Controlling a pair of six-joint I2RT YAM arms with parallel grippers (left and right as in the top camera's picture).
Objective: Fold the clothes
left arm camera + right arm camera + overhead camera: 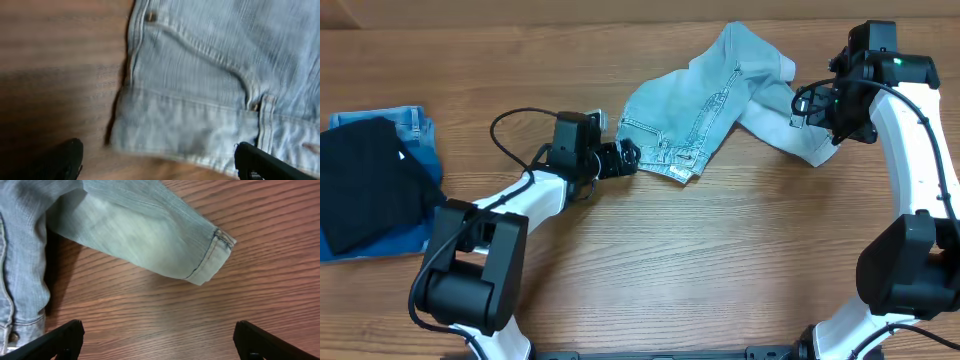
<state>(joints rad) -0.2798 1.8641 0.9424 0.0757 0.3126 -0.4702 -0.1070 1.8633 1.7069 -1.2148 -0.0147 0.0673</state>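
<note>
Tabletop [720, 250] bears shorts [705, 100], partly hidden behind wide right tool [808, 106]; left tool [625, 157] wide too

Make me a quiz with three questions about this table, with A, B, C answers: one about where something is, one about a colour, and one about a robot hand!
1. Where is the black garment?
A. on top of the folded blue jeans
B. on a chair
C. in a box

2. What colour are the crumpled shorts?
A. red
B. pale blue
C. green

3. How is the right gripper?
A. shut on the shorts
B. shut and empty
C. open, holding nothing

Answers:
1 A: it lies over the jeans at the left edge of the table.
2 B: they show as washed light denim in every view.
3 C: its fingers stand wide apart over bare wood.
</note>
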